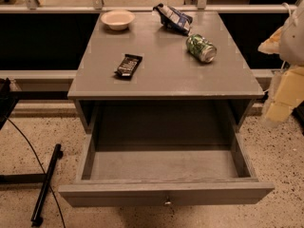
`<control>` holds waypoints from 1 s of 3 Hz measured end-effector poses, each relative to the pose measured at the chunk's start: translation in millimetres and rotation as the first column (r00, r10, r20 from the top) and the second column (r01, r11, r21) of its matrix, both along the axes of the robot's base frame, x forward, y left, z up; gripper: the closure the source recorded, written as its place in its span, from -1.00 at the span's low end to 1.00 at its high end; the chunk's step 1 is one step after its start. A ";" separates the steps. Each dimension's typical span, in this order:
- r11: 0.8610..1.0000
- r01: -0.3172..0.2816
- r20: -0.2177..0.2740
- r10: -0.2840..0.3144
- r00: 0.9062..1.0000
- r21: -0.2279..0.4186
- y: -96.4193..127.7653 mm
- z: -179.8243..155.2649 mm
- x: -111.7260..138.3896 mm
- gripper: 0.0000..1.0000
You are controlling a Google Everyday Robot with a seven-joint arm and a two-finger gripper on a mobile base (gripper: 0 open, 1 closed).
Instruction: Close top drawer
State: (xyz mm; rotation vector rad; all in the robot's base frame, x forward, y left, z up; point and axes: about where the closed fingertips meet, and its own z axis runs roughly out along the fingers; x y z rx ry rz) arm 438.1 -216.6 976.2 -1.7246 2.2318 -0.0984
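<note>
The top drawer (166, 194) of the grey cabinet (166, 75) is pulled far out toward me. Its deep box is empty. Its flat front panel spans the cabinet's width and has a small round metal knob (167, 202) at its centre. My gripper (284, 96), pale yellow and white, hangs at the right edge of the view. It is beside the cabinet's right front corner, above and to the right of the drawer, and touches nothing. No other drawers show.
On the cabinet top lie a white bowl (117, 19), a blue snack bag (173, 17), a green can on its side (201, 47) and a dark snack bar (128, 64). A black pole (45, 184) and a cable lie on the speckled floor at left. A railing runs behind.
</note>
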 end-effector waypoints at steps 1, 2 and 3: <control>1.000 0.000 0.000 0.000 1.000 0.000 0.0 0.0 0.0 -1.00; 0.996 -0.048 0.032 0.046 0.998 0.073 -0.1 -12.6 2.5 -1.00; 0.971 -0.110 0.071 0.097 0.993 0.214 -0.9 -59.3 -1.1 -1.00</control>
